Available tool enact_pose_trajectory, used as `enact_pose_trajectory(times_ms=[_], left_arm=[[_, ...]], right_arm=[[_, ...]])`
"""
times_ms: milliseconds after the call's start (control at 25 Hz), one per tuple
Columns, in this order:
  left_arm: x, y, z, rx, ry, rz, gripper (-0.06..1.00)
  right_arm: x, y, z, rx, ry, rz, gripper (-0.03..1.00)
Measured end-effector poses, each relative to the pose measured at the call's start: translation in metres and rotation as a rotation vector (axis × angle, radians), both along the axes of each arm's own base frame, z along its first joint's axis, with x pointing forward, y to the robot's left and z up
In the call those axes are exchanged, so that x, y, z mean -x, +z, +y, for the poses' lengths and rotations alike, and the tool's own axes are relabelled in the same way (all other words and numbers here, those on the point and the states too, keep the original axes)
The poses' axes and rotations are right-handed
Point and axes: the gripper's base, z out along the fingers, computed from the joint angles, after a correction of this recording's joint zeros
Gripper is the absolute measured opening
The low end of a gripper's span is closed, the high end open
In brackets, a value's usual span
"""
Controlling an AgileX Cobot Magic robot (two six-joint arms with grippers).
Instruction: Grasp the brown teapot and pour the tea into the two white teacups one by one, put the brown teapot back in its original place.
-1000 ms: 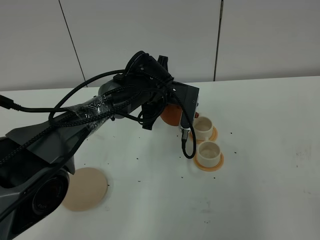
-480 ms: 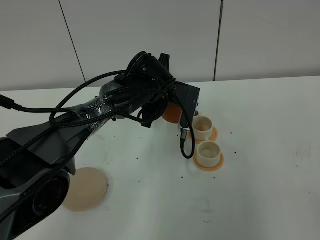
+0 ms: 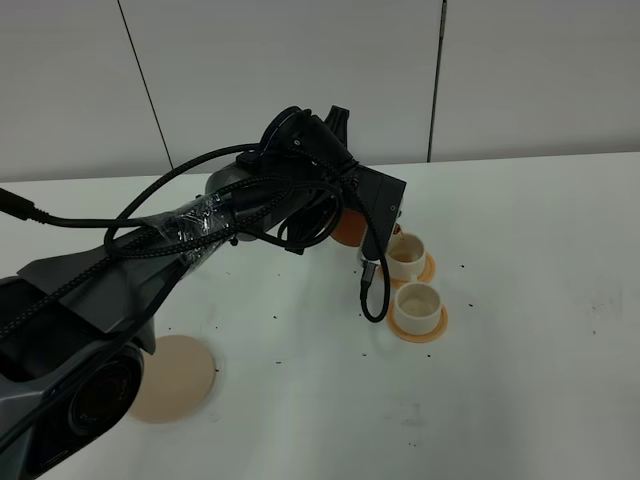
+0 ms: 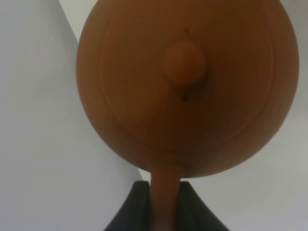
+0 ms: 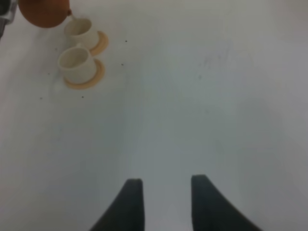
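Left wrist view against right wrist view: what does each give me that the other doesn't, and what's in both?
Only the left wrist view: the brown teapot from close up, its lid knob, and its handle pinched in the left hand. Only the right wrist view: both white teacups on their orange saucers, the teapot's spout close to the farther cup, and the right hand, open and empty. Both: the teapot.
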Motion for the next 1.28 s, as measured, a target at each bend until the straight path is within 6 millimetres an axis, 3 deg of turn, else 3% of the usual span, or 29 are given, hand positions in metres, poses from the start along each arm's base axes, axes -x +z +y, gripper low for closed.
enact_pose_trajectory(times_ms=[1280], left_arm=[[-0.001,0.0014,-0.0011,-0.076,-0.087,-0.017,0.17]], right_arm=[[0.0,0.0,0.0,0.0,0.0,0.0,0.24]])
